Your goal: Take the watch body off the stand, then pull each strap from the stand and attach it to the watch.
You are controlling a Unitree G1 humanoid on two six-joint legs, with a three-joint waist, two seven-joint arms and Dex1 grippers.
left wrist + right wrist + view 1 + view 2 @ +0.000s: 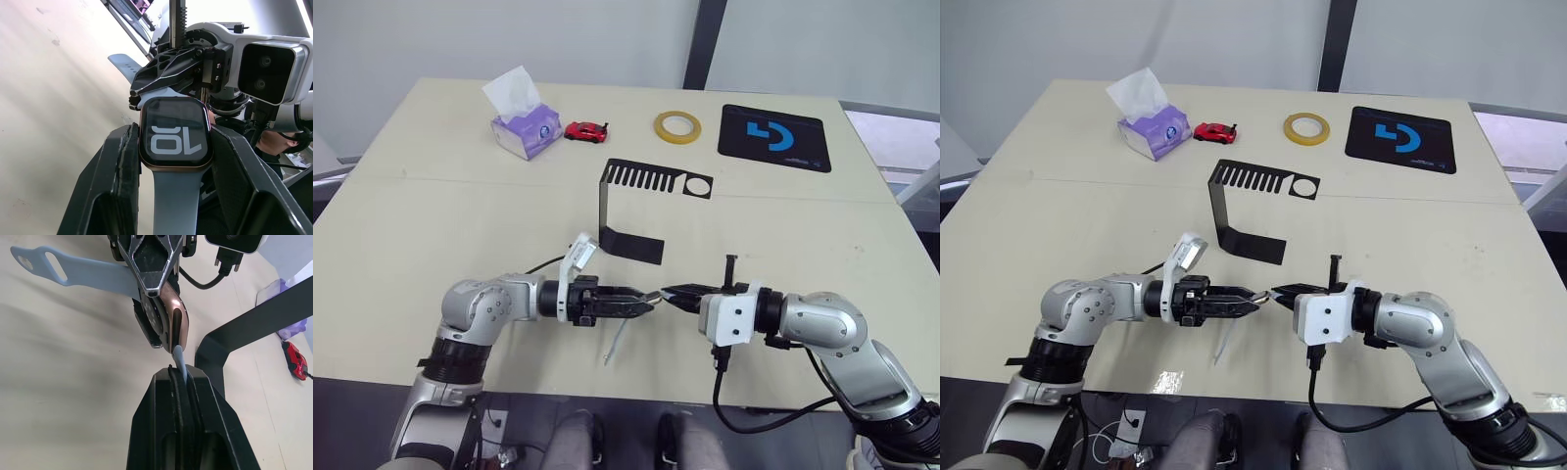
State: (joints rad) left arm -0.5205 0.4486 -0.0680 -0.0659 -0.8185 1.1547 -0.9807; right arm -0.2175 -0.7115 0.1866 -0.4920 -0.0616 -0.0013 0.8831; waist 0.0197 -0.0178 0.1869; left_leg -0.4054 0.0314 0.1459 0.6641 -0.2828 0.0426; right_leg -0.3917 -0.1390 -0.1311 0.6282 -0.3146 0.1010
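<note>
A pale beige surface (460,215) is being shown before a light wall, with the task's things gathered near its front edge. The black stand (628,211) is being left upright at the middle of the surface, its slotted top plate bare and its flat foot resting toward the robot. In front of the stand, the two claws are being brought tip to tip just above the surface.

The watch body (176,133) is being gripped between the fingers of the left claw (644,302), the screen with its light digits being turned toward the left wrist camera. One pale blue-grey strap (175,200) is being seen joined to the watch body, running back between the left claw's fingers and hanging down toward the surface (617,343). The second strap (180,358) is being pinched at its end by the right claw (672,291), whose fingers are being held closed on it, the strap's tip being pressed against the edge of the watch body.

At the far side of the surface, a tissue box (524,125), a red toy car (586,130), a roll of yellow tape (676,125) and a black mouse pad (774,137) with a blue logo are being left well apart from the claws
</note>
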